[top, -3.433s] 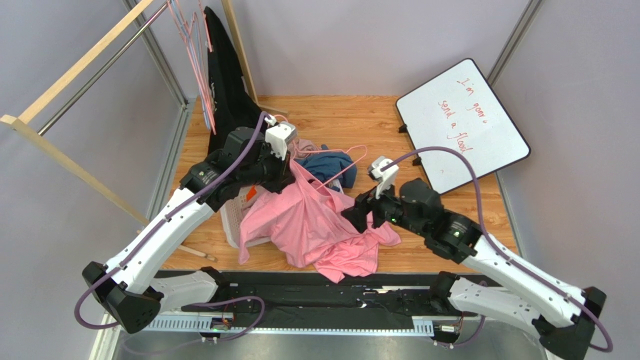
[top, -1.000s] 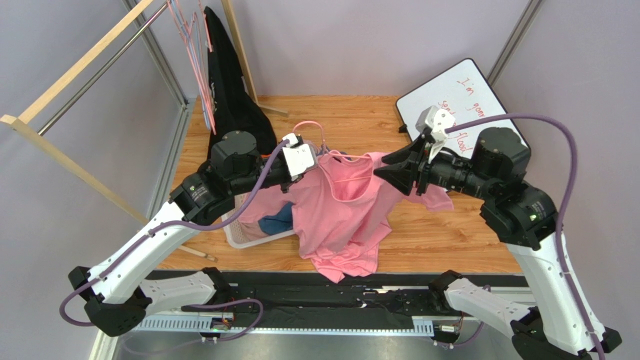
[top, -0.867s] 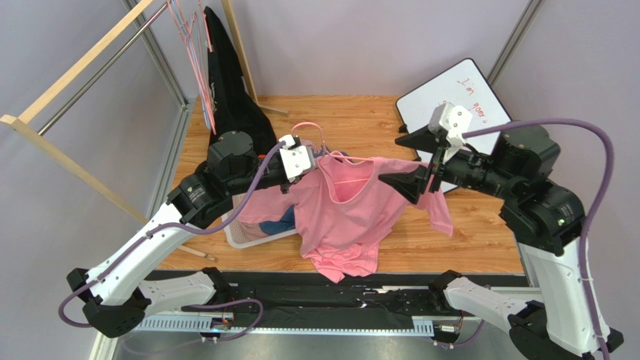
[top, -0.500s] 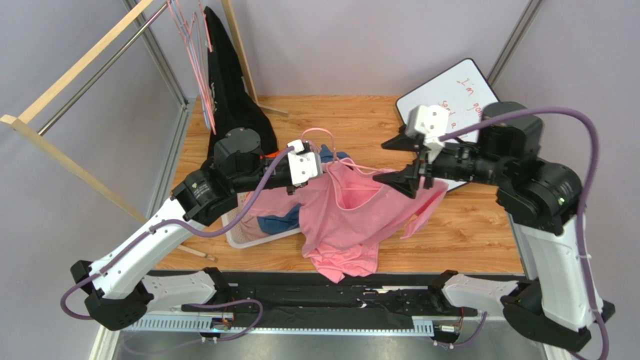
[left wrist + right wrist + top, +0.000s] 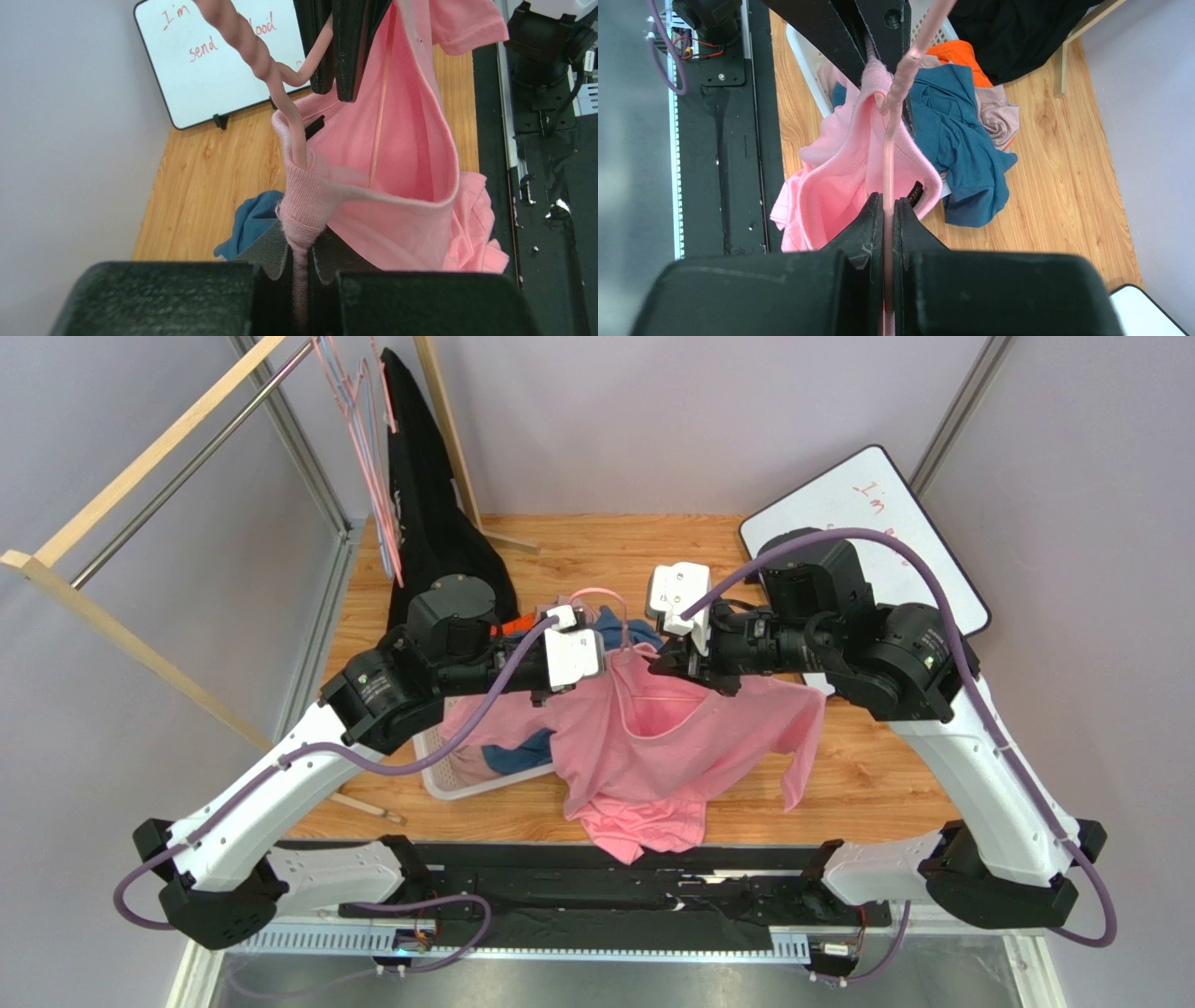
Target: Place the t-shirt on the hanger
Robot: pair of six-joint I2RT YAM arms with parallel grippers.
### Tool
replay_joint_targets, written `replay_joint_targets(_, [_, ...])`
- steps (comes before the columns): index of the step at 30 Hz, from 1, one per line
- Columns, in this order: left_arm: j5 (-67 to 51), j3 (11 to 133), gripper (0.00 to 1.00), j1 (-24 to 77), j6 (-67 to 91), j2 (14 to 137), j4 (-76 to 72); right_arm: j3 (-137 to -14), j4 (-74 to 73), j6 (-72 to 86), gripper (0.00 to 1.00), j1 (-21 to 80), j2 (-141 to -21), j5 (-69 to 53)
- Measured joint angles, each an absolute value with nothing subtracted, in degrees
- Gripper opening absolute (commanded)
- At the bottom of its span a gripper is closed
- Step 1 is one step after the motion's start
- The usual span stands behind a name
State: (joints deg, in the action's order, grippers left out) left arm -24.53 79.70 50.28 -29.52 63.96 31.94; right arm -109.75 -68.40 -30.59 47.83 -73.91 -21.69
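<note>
The light-pink t-shirt hangs between both grippers above the table, its body draping toward the near edge. My left gripper is shut on the ribbed collar. The thin pink hanger runs through the neck opening, its twisted neck rising past the collar. My right gripper is shut on the hanger's wire, just right of the left gripper. The two pairs of fingers almost meet at the collar. The hanger's lower bar shows through the neck opening.
A white basket under the left arm holds a blue t-shirt and other clothes. A whiteboard leans at the back right. A long black garment and spare hangers hang from the rack at back left.
My right gripper let go of the shirt's right shoulder, swung left to the collar and shut on the hanger wire. The right sleeve dropped. The left gripper kept its hold.
</note>
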Motion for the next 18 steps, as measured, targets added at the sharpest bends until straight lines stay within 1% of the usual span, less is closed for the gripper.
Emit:
replay_joint_targets(2, [-24.0, 79.9, 0.01, 50.3, -29.6, 63.9, 32.8, -109.7, -68.4, -30.5, 0.00, 48.1, -74.0, -20.8])
replay_joint_targets(3, [-23.6, 80.0, 0.04, 50.3, -29.6, 63.7, 33.0, -109.7, -68.3, -30.5, 0.00, 48.2, -73.9, -20.6])
replay_joint_targets(6, [-22.0, 79.7, 0.17, 50.8, -29.5, 62.8, 33.8, -106.5, -65.8, -30.4, 0.00, 48.6, -72.0, -20.5])
replay_joint_targets(7, [-21.5, 79.2, 0.23, 50.9, -29.5, 62.2, 34.2, -105.6, -65.3, -30.4, 0.00, 48.6, -71.3, -20.4])
replay_joint_targets(9, [-19.9, 77.3, 0.26, 50.4, -29.3, 59.8, 36.2, -104.2, -65.6, -30.2, 0.00, 47.7, -69.4, -18.9])
replay_joint_targets(10, [-19.1, 76.4, 0.29, 49.9, -29.1, 58.3, 37.5, -103.8, -65.9, -30.1, 0.00, 46.9, -68.3, -18.0])
replay_joint_targets(12, [-18.3, 75.6, 0.29, 48.7, -28.9, 55.8, 39.4, -103.8, -66.1, -29.7, 0.00, 45.6, -66.5, -17.2])
replay_joint_targets(13, [-18.0, 75.5, 0.31, 47.9, -28.8, 54.6, 40.1, -103.8, -66.1, -29.6, 0.00, 45.1, -65.7, -17.0])
replay_joint_targets(16, [-17.5, 75.4, 0.46, 45.7, -28.7, 52.5, 41.0, -103.8, -66.0, -28.6, 0.00, 44.5, -63.9, -17.0])
replay_joint_targets(18, [-17.1, 75.3, 0.50, 43.7, -27.6, 51.8, 41.1, -103.8, -65.8, -27.5, 0.00, 44.3, -63.4, -16.8])
